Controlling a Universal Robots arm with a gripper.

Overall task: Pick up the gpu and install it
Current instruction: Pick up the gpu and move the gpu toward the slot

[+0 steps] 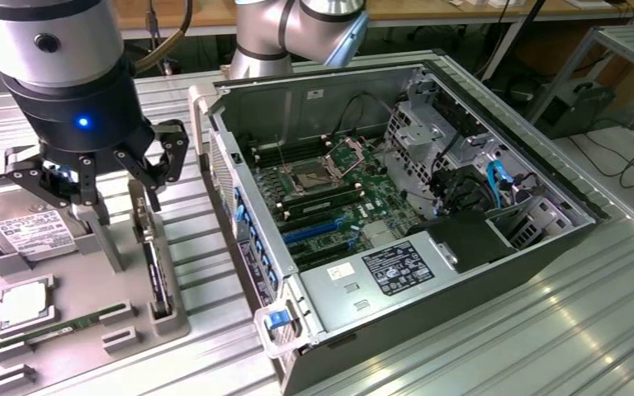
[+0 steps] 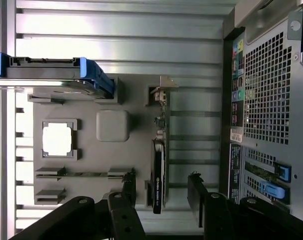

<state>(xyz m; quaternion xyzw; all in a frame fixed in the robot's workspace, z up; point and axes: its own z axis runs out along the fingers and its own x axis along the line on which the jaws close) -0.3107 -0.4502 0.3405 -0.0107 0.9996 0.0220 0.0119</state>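
Remote operator's station, exterior and wrist views.

(a) Slatted metal table (image 1: pixel 581 330), carrying everything below.

(b) Open computer case (image 1: pixel 405 206), lying on its side just beside the grey parts tray (image 1: pixel 75 280), on the exterior view's right of it. I can see its motherboard and blue slots from above. The wrist view shows me its perforated rear panel.

(c) Robot arm (image 1: pixel 59 49), hanging over the tray with a blue light on its wrist.

(d) The tray is my reference for every item that follows.

(e) Hard drive (image 1: pixel 20 227), with a white label, in the tray corner away from the case.

(f) The gpu (image 1: pixel 154 272), a dark card standing on edge in the slot along the tray's side nearest the case. Its pale metal bracket sits at the hard-drive end of the tray. It is seated in the tray and not lifted.

(g) Gripper (image 1: pixel 113 186), above the tray's case-side half. I read its fingers (image 2: pixel 127 192) as spread wide and holding nothing. In the wrist view they straddle the card, one on each side, with a gap showing on both sides.

(h) Processor (image 1: pixel 26 301), a pale square in its own recess, mid-tray on the side away from the case.

(i) Memory stick (image 1: pixel 75 324), narrow and green, in a slot at the tray end opposite the hard drive.
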